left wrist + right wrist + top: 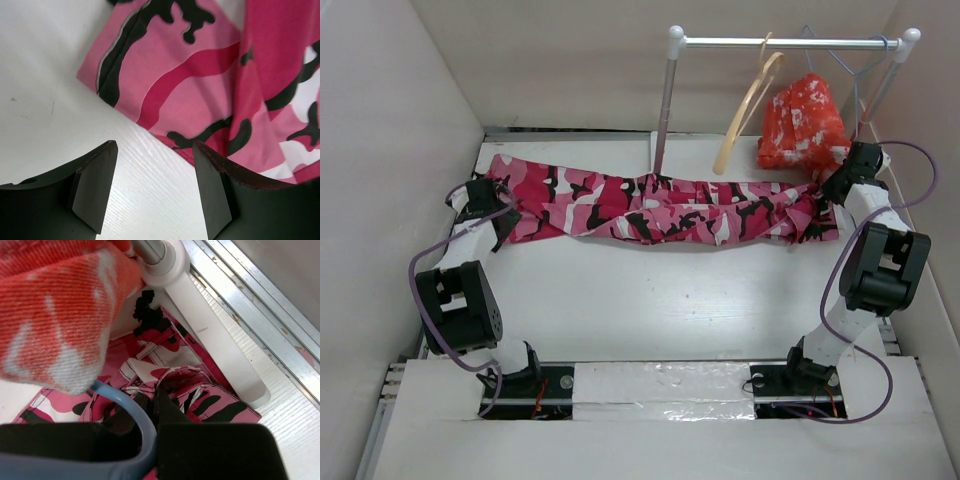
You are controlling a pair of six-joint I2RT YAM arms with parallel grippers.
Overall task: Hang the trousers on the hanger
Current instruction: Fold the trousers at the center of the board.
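The trousers (650,205) lie stretched on the table (650,300); their long axis goes from left to right across it, and the right end sits a little nearer to the arms than the left end; which end is the waist I cannot tell. The left gripper (155,147) stands open with nothing inside; a corner of the cloth lies just ahead of it, and one finger seems to touch its edge. The right gripper (157,400) is closed and pinches a bunch of the cloth at the right end. The hanger (750,100) hangs by its hook on the rail (780,43), behind the trousers and apart from them, just beside the red-orange garment (805,125); its arch slants down to the left; the right arm is the nearer one, so I judge that the lift toward the hanger should come from that side.
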